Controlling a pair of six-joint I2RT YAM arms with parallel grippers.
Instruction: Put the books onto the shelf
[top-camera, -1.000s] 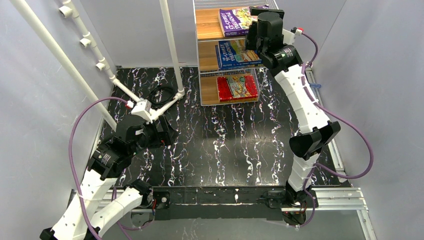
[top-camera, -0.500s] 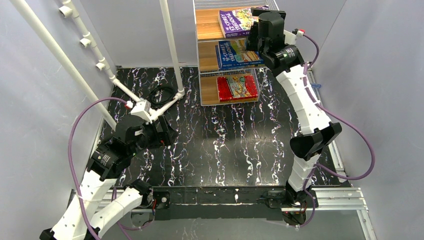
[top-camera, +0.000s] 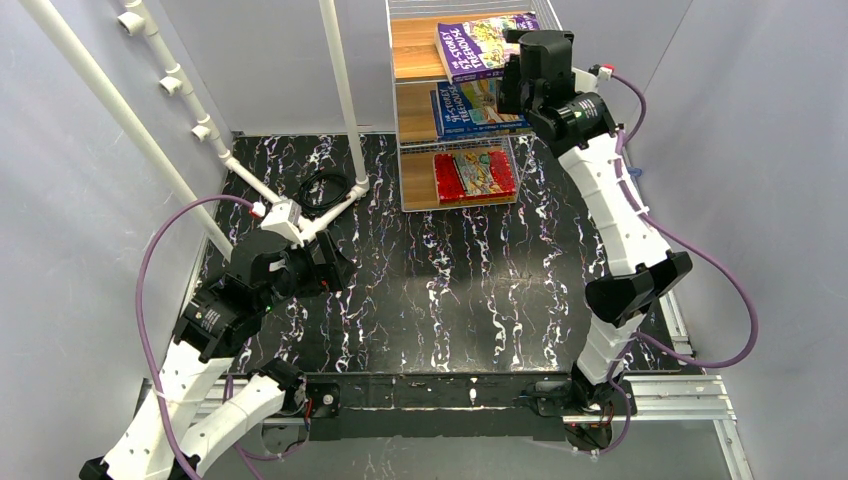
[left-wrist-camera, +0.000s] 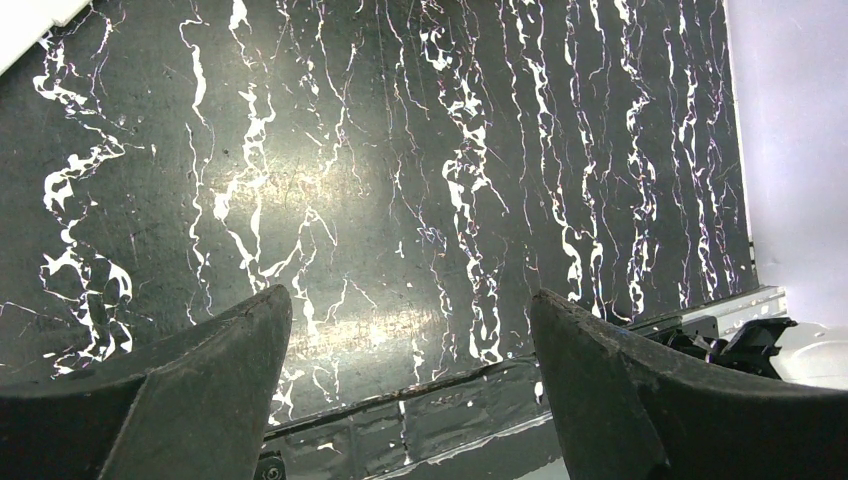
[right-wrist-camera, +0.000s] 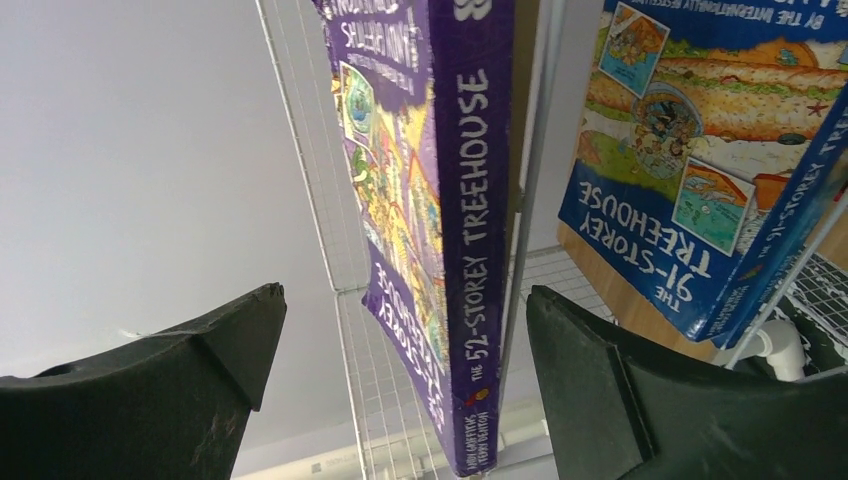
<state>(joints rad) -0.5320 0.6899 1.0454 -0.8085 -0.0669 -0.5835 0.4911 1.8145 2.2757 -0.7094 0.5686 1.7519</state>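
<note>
The shelf (top-camera: 415, 48) stands at the back of the table, a white wire rack with three wooden boards. A purple book (top-camera: 478, 45) lies on the top board, a blue book (top-camera: 470, 106) on the middle one, a red book (top-camera: 474, 172) on the lowest. My right gripper (top-camera: 515, 72) hovers at the shelf's right side, open. In the right wrist view the purple book's spine (right-wrist-camera: 470, 250) shows between the spread fingers of that gripper (right-wrist-camera: 405, 292), apart from both, with the blue book (right-wrist-camera: 700, 150) beside it. My left gripper (left-wrist-camera: 410, 294) is open and empty, well above the table.
A white pipe frame (top-camera: 200, 130) slants across the left side, with a black cable coil (top-camera: 325, 188) by its foot. The black marbled table (top-camera: 450, 300) stretches between the arms. Grey walls close in the sides. The table's near metal rail (left-wrist-camera: 450, 385) runs below the left fingers.
My right gripper has moved only a little, and more of the purple book on the top board shows. The left arm has not moved.
</note>
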